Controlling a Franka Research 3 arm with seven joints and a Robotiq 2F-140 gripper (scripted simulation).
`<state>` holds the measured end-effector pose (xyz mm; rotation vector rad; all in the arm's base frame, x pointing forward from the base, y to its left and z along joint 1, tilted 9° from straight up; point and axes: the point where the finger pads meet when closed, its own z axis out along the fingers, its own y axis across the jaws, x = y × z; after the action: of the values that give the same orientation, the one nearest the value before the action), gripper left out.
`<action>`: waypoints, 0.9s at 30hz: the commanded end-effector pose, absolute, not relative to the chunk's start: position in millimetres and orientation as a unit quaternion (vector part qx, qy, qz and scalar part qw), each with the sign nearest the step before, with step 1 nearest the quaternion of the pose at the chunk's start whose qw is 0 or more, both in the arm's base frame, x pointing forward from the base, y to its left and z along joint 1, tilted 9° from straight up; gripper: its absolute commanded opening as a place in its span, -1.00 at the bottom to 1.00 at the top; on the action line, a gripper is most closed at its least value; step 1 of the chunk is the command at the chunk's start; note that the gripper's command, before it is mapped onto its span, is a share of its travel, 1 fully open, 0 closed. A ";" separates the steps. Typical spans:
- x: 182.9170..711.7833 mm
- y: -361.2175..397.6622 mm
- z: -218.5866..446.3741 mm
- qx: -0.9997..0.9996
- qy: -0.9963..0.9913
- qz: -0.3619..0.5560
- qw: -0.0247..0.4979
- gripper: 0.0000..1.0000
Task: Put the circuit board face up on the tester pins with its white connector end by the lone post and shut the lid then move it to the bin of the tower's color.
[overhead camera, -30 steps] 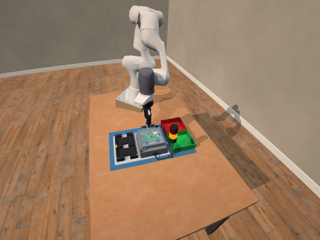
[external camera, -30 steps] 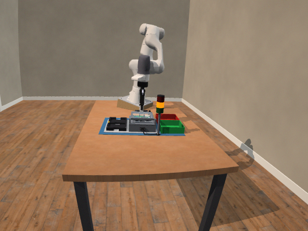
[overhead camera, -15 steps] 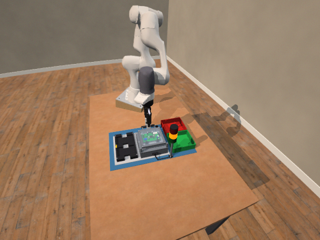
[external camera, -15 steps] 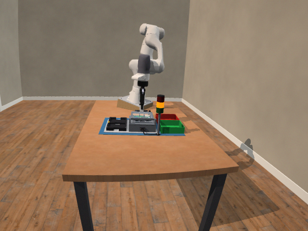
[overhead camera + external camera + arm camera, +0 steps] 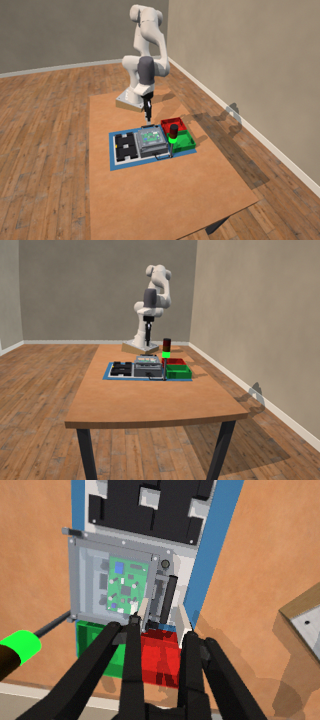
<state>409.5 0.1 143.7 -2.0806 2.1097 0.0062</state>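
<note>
The green circuit board [image 5: 152, 137] [image 5: 147, 359] [image 5: 127, 585] lies face up in the grey tester [image 5: 152, 151] [image 5: 144, 372], under the see-through lid [image 5: 75, 580]. The lid lies low over the board; I cannot tell whether the hook holds it. The lid's black handle [image 5: 147, 126] [image 5: 169, 597] is on the side toward the arm's base. My gripper [image 5: 148, 121] [image 5: 147, 343] [image 5: 161, 609] hangs just above the handle, its fingers a little apart and empty. The signal tower [image 5: 172, 140] [image 5: 165, 354] [image 5: 20, 647] shows green.
The black tray [image 5: 125, 147] [image 5: 120, 368] [image 5: 150, 510] stands empty left of the tester. The red bin [image 5: 175, 123] [image 5: 175, 360] [image 5: 160, 655] and the green bin [image 5: 184, 144] [image 5: 178, 373] [image 5: 92, 640] stand to its right, behind the tower. All rest on a blue mat [image 5: 113, 165].
</note>
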 end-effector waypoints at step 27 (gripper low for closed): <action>396.5 -4.4 185.6 -0.698 0.711 0.015 0.081 1.00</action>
<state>397.1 -4.0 185.0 -2.0866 2.1232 0.0441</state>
